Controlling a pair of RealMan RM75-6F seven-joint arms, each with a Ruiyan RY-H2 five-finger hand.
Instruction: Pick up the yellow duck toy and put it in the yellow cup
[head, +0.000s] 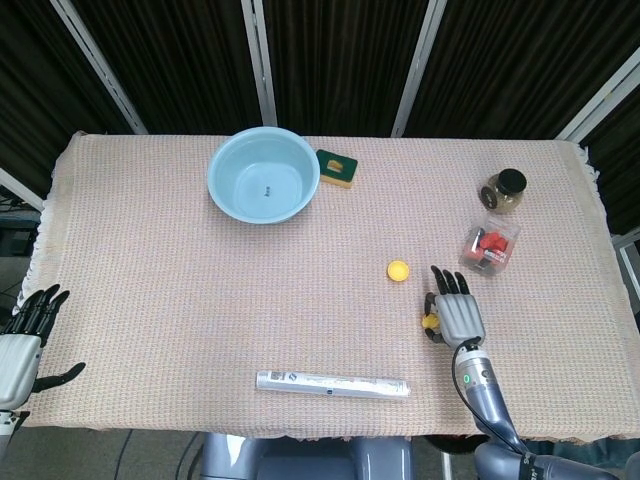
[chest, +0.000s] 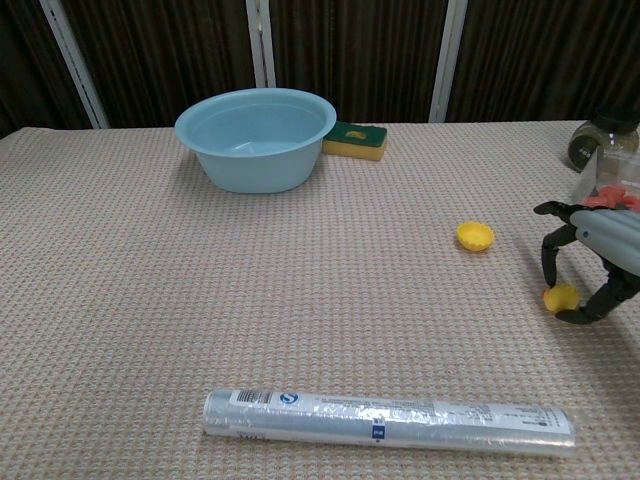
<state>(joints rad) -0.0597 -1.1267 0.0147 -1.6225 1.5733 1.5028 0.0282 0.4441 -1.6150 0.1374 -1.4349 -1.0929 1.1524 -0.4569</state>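
Our right hand (chest: 592, 262) pinches the yellow duck toy (chest: 560, 296) between thumb and a finger, just above the cloth at the table's right side. The yellow cup (chest: 475, 236) lies near, up-left of the duck, so it's this hand's move. Our left hand (head: 22, 345), fingers apart and empty, sits well apart at the left edge.

- The long roll in clear wrap (chest: 390, 418) has a small round blue sign near its left end and a little dark blue mark further right; the letters are too small to read
- The green and yellow sponge (chest: 355, 139) has a yellow mark on its top; no words can be made out there
- The blue bowl (head: 263, 176) has a tiny dark spot at the bottom; it cannot be read
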